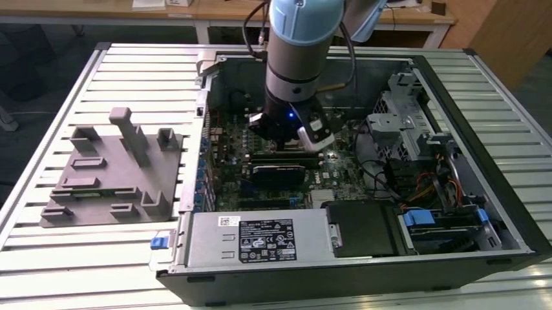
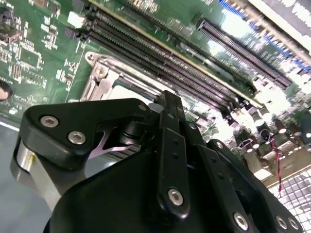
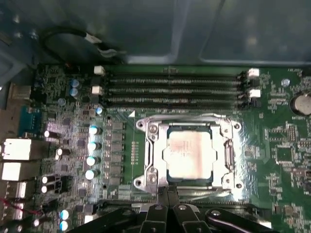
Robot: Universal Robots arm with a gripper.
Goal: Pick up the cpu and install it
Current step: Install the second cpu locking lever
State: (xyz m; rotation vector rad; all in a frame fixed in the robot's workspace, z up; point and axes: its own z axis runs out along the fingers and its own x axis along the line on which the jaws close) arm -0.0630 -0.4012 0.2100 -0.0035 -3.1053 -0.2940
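My arm is down inside the open computer case, with the cpu already sitting in its socket.

In the first wrist view I see the cpu (image 3: 189, 154) lying flat inside the metal socket frame (image 3: 151, 160), its pale silver top plate facing up and nothing gripping it; the memory slots (image 3: 172, 90) run in parallel rows just beside the socket, on the side away from my gripper. The gripper (image 3: 167, 196) hangs right at the socket's near edge with its fingertips (image 3: 163, 193) drawn together, holding nothing. In the exterior view the arm (image 1: 298, 64) comes down from 12 o'clock into the middle of the computer case (image 1: 483, 194), over the green motherboard (image 1: 340, 171), and the grey tray (image 1: 112, 171) rests on the slatted table (image 1: 52, 103) at 9 o'clock from the case, well apart from the gripper.
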